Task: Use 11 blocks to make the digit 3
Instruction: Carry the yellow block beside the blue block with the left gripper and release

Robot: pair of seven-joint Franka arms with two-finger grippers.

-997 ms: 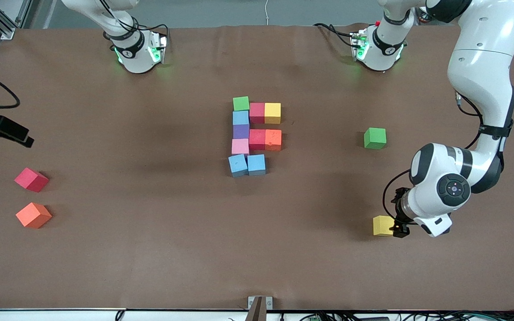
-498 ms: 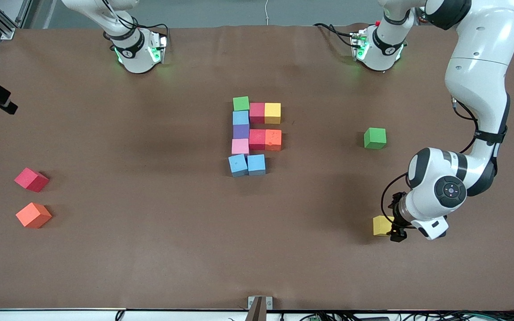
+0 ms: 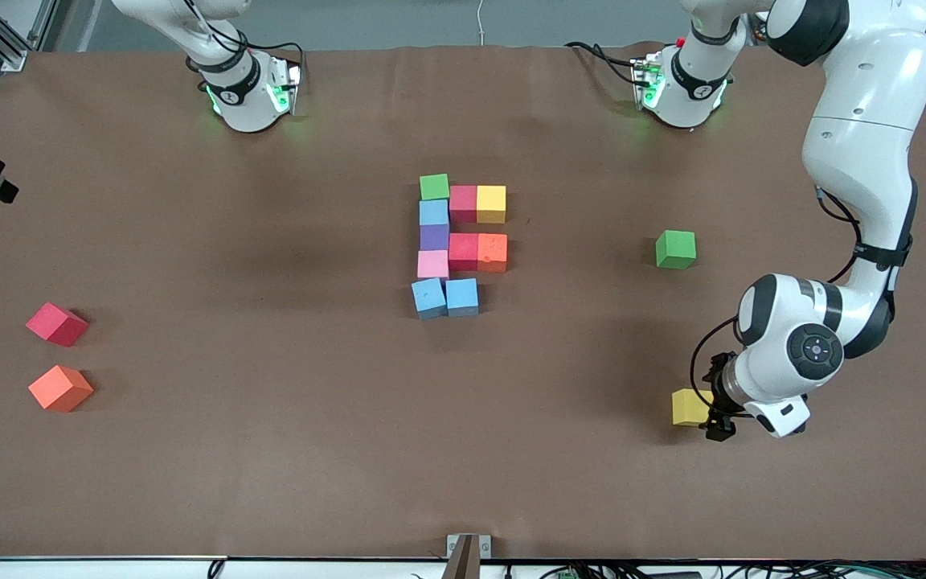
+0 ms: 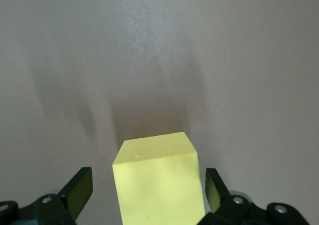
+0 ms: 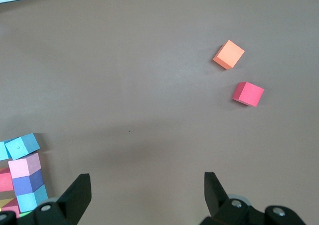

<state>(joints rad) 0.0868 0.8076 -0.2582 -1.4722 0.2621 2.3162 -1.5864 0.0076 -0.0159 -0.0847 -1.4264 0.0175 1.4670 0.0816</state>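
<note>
Digit cluster: I count ten cubes touching mid-table, well apart from both grippers: one green point(image 3: 434, 186), two red point(image 3: 463, 203), one yellow point(image 3: 491, 203), three light blue point(image 3: 433, 212), one purple point(image 3: 434, 237), one pink point(image 3: 433, 264), one orange point(image 3: 493, 252)
Loose blocks: four; yellow block point(image 3: 688, 406), green block point(image 3: 675, 248), red block point(image 3: 56, 324), orange block point(image 3: 60, 388)
Left gripper point(image 3: 719, 408): I see it spread wide, low at the table, fingers point(image 4: 79, 190) either side of the yellow block with gaps
Right gripper point(image 5: 144, 195): wide, nothing held, up over the table at the right arm's end; red and orange loose blocks in its wrist view
Writing: none I can read
</note>
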